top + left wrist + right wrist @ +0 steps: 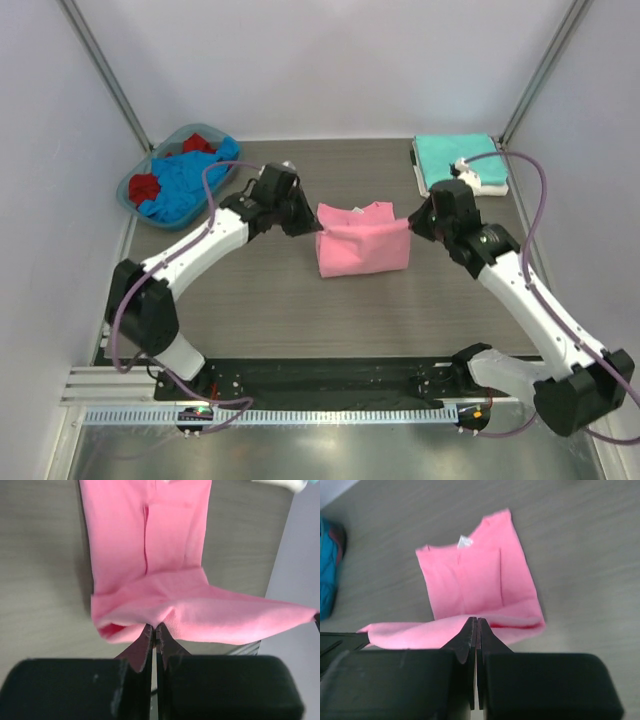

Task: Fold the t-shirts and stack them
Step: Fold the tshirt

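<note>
Two shirts wait in the basket at the far left back of the table: a blue shirt and a red shirt, both in a messy heap and not folded. I cannot tell if more cloth hides under them. Next comes the left gripper. It is pinched tight on the left end of the pink shirt. The pink shirt is in the middle of the table. Its sides are already folded in, so it is a neat narrow shape. One edge is lifted up off the table and pulled straight between the two arms, like a little flap going over. So this fold looks about half done. The right gripper is pinched tight on the other end of that same lifted edge. At the far right back is the stack: a teal shirt lies folded on top of a white shirt. I think two shirts are finished, one is being folded, and the ones in the basket are left. The pink shirt has a small white tag at its neck, but no words on it can be read. No other writing shows.
</note>
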